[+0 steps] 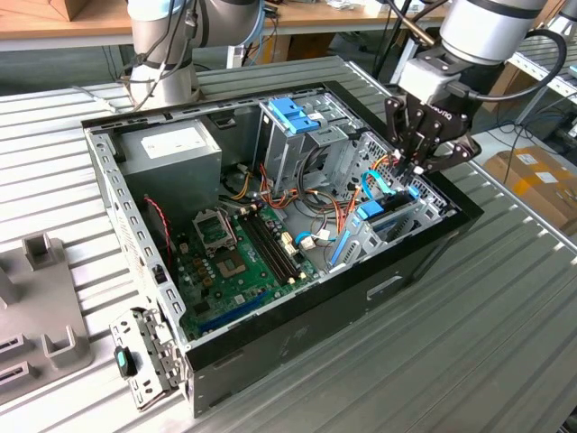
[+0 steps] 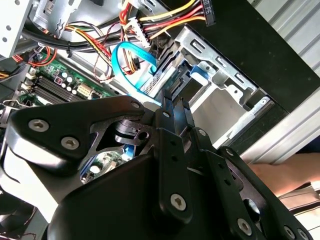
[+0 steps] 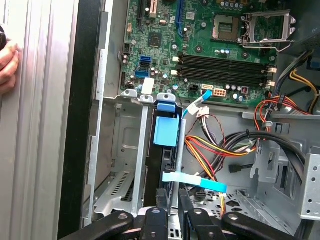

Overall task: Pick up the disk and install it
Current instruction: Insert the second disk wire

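The tool (image 1: 416,165) hung over the far end of the open computer case (image 1: 297,311), at the exterior view's right. Its two black fingers (image 3: 162,200) stood close together, with only a thin gap between them. It looked like they were empty, just above the top edge of the disk (image 3: 165,131). The disk stood on its edge right below the tool, slid down into the metal drive bay (image 3: 125,165). Its light-blue frame pointed away from the tool, toward the green board (image 3: 200,45). A flat blue cable (image 3: 195,181) lay just beside the fingers. The case sat on the ribbed worktop (image 1: 505,316). A person's hand (image 3: 7,62) rested on the worktop outside the case.
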You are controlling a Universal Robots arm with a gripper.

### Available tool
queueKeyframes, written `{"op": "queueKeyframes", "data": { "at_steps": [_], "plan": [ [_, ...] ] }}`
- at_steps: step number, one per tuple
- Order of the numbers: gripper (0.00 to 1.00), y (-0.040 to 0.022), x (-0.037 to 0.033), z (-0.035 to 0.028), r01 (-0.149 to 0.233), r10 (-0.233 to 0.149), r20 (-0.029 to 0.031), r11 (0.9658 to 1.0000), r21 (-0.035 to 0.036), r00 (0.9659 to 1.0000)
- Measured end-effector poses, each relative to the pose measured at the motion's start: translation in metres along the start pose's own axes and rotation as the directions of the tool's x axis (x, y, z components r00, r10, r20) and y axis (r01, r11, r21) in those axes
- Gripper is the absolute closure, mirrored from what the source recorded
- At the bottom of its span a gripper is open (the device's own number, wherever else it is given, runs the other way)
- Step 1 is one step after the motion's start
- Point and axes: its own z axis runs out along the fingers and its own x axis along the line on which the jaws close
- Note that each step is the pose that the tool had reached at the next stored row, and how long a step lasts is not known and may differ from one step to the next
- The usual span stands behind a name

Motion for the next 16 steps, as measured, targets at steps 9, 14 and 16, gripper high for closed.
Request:
{"op": "queueKeyframes", "data": {
  "at_steps": [9, 14, 16],
  "plan": [
    [0.76, -0.0026, -0.0001, 0.0001, 0.004, -0.004, 0.0001, 1.0, 0.0002, 1.0],
    [0.76, -0.0041, -0.0001, 0.0002, 0.005, -0.005, 0.0002, 1.0, 0.0002, 1.0],
    [0.76, -0.0056, -0.0002, 0.0002, 0.005, -0.005, 0.0002, 1.0, 0.0002, 1.0]
  ]
}}
